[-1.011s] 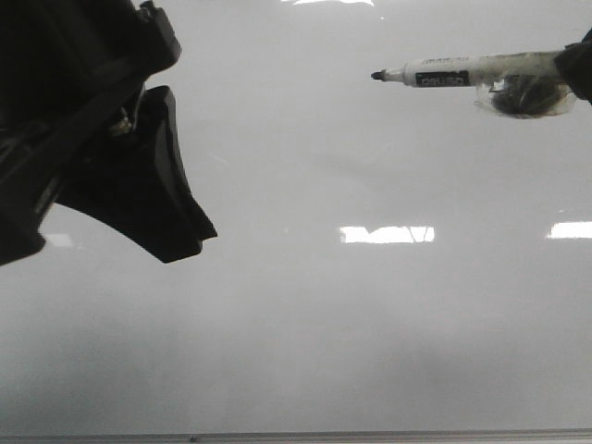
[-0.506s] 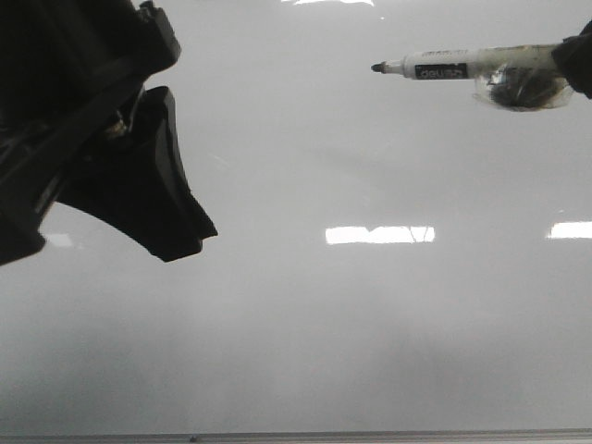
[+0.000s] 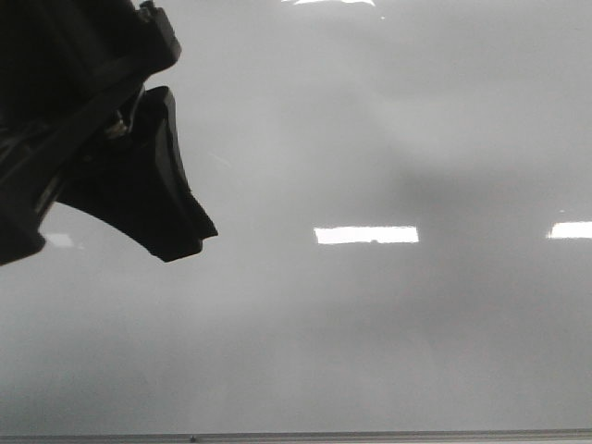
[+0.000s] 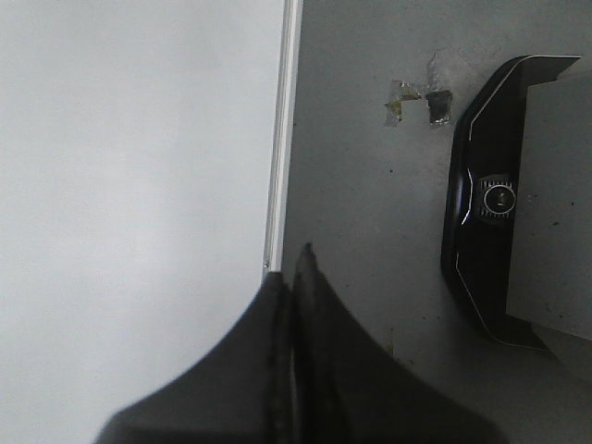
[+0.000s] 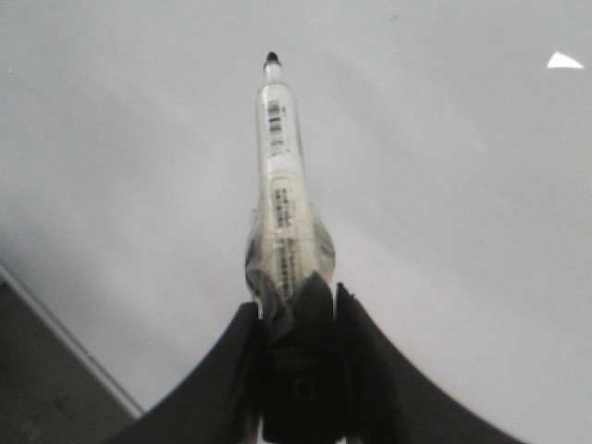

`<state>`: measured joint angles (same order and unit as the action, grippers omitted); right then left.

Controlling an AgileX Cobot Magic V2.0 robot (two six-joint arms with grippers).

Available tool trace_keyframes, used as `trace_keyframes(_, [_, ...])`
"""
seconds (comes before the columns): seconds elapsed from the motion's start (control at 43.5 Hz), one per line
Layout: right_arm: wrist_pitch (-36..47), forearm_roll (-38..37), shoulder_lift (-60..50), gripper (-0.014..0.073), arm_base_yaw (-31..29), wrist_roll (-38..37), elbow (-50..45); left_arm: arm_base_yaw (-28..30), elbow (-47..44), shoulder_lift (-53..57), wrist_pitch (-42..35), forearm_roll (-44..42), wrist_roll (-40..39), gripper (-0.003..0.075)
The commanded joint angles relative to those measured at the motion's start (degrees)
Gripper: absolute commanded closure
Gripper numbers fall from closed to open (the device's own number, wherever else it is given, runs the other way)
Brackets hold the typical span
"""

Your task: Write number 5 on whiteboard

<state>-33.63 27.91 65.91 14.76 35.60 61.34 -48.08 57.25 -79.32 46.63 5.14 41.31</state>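
Observation:
The whiteboard (image 3: pixel 370 351) fills the front view, glossy pale grey with bright reflections, and no black line shows on it. My left gripper (image 3: pixel 180 242) hangs dark at the upper left of the front view; in the left wrist view it (image 4: pixel 296 268) is shut and empty over the board's metal edge strip (image 4: pixel 280 166). My right gripper (image 5: pixel 296 291) is out of the front view; it is shut on a white marker (image 5: pixel 280 185) whose black tip (image 5: pixel 272 58) points out over the whiteboard (image 5: pixel 444 185). The number 5 is not visible.
A grey table surface (image 4: pixel 370 203) lies beside the board's edge, with scraps of tape (image 4: pixel 416 97) and a black device (image 4: pixel 504 199) on it. The board's front edge strip (image 3: pixel 296 435) runs along the bottom of the front view. A board edge (image 5: pixel 65 347) shows beside the right gripper.
The marker and right gripper have moved up and out of the front view on the right. The left arm has not moved.

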Motion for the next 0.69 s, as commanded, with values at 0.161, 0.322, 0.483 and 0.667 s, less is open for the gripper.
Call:
trace_keyframes(0.161, [-4.2,1.1,10.5,0.0655,-6.5,-2.6,16.3,-0.4,1.8,2.0,-1.7,0.7,-0.6,0.0741])
trace_keyframes(0.322, [-4.2,1.1,13.4,0.0655,-6.5,-2.6,18.5,-0.4,1.8,2.0,-1.7,0.7,-0.6,0.0741])
trace_keyframes(0.483, [-4.3,0.6,14.5,0.0655,-6.5,-2.7,18.5,-0.4,1.8,2.0,-1.7,0.7,-0.6,0.0741])
trace_keyframes(0.667, [-6.3,-0.1,15.4,0.0655,-6.5,-3.0,18.5,-0.4,1.8,2.0,-1.7,0.7,-0.6,0.0741])
